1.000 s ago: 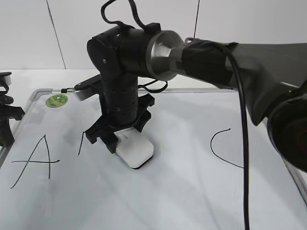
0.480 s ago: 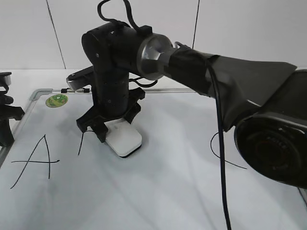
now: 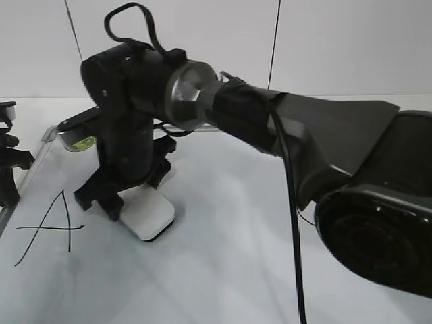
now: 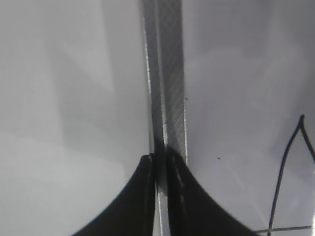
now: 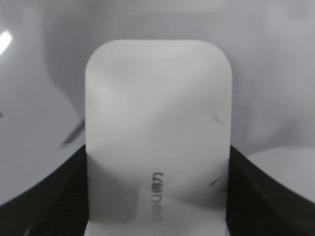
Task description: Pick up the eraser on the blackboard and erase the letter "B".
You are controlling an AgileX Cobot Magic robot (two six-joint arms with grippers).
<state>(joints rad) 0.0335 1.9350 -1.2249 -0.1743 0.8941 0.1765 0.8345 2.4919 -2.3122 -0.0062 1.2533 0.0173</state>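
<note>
My right gripper (image 3: 131,196) reaches across to the left of the blackboard (image 3: 223,270) and is shut on the white eraser (image 3: 148,217), which lies flat on the board. In the right wrist view the eraser (image 5: 157,123) fills the space between both fingers of the gripper (image 5: 157,196). A short stroke of the letter "B" still shows in the right wrist view; its place is under or behind the gripper. The letter "A" (image 3: 50,226) is just left of the eraser. My left gripper (image 3: 8,192) stands at the board's left edge, its jaws (image 4: 161,162) closed on the silver frame (image 4: 170,73).
The green sticker (image 3: 82,142) peeks out behind the right wrist at the board's back left corner. The right arm (image 3: 324,135) spans the board's right half and hides the "C". A stroke of the "A" (image 4: 285,182) shows in the left wrist view.
My right gripper has slid the eraser leftward across the board. The short black stroke that stood just left of it now shows only in the right wrist view. The left gripper has not moved.
</note>
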